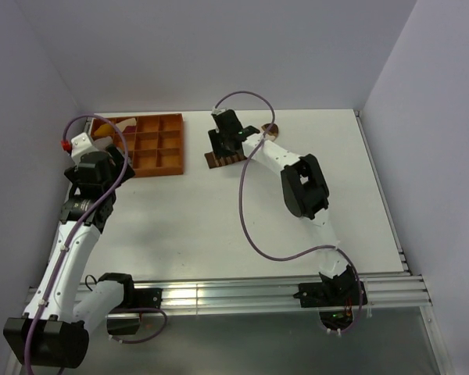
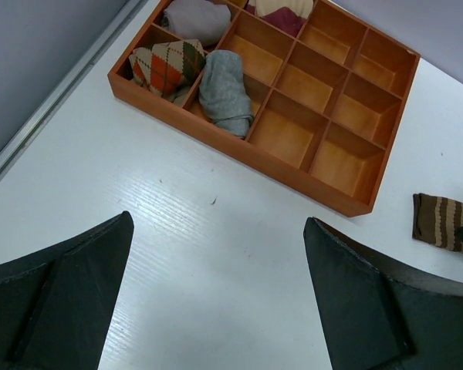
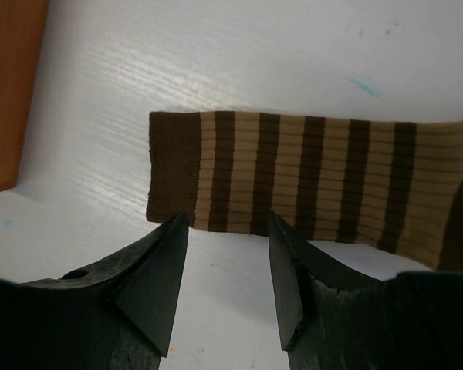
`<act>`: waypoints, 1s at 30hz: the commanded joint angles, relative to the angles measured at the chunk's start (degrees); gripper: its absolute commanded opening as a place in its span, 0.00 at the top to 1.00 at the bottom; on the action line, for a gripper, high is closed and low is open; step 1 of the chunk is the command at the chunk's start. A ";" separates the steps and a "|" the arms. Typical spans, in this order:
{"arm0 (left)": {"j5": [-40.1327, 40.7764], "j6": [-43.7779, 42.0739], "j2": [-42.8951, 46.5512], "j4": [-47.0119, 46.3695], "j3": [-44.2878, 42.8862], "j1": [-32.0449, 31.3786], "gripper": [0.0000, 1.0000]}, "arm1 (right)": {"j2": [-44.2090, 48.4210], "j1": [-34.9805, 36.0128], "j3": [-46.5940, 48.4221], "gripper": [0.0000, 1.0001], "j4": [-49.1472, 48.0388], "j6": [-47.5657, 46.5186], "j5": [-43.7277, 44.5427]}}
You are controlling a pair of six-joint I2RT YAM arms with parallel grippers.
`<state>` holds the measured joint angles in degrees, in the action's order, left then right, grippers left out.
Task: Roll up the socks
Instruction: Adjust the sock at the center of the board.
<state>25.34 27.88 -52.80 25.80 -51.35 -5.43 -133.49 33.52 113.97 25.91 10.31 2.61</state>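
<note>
The left gripper (image 2: 217, 222) hangs over the white table (image 2: 177, 231) with its jaws wide apart and nothing in them. Past it sits a wooden tray (image 2: 239, 150) with hard square boxes. A diamond-pattern roll (image 2: 168, 65) and a grey roll (image 2: 225, 91) sit in it, soft and puffy.

To the right of the tray, the striped sock (image 3: 309, 181) lies flat on the table. It is thin and ribbed, with brown and tan bands. The right gripper (image 3: 228, 223) is low over its cuff end, jaws apart, not holding it.

The sock is floppy, so the jaws may pinch only the top layer. It could also slide on the smooth table and bunch up, giving a loose, crooked roll.
</note>
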 commanded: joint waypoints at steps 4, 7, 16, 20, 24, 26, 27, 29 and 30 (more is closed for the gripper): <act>1.29 -1.16 1.11 -2.77 -0.15 -1.07 0.03 | -3.44 1.90 3.81 0.46 5.64 -0.29 1.87; 0.94 -1.33 1.12 -2.77 -0.15 -1.34 0.03 | -4.14 2.25 3.10 0.47 5.55 -0.02 1.78; -0.20 -1.16 1.03 -3.04 0.11 -1.42 0.04 | -0.20 3.13 -6.99 0.49 2.48 0.86 2.22; -0.38 -1.16 0.94 -3.04 0.02 -1.42 0.04 | 4.10 3.04 -11.92 0.50 -0.85 1.65 1.61; -0.47 -1.16 0.76 -2.95 0.11 -1.42 0.04 | 10.60 2.96 -17.28 0.50 -8.76 2.09 1.08; -0.47 -1.07 0.76 -2.95 0.11 -1.42 0.04 | 12.11 2.96 -18.43 0.50 -13.94 1.91 2.83; -0.38 -0.98 0.76 -2.95 0.11 -1.42 0.04 | 12.11 2.87 -18.87 0.50 -15.52 1.91 3.27; -0.47 -1.07 0.68 -2.95 0.20 -1.42 0.04 | 11.50 2.61 -18.18 0.50 -17.81 1.82 2.93; -0.56 -0.98 0.59 -2.86 0.20 -1.42 0.04 | 10.11 2.17 -17.48 0.50 -18.17 2.08 2.58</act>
<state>25.30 27.66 -52.71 24.62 -51.35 -6.63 -125.54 36.18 95.22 15.75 11.70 4.08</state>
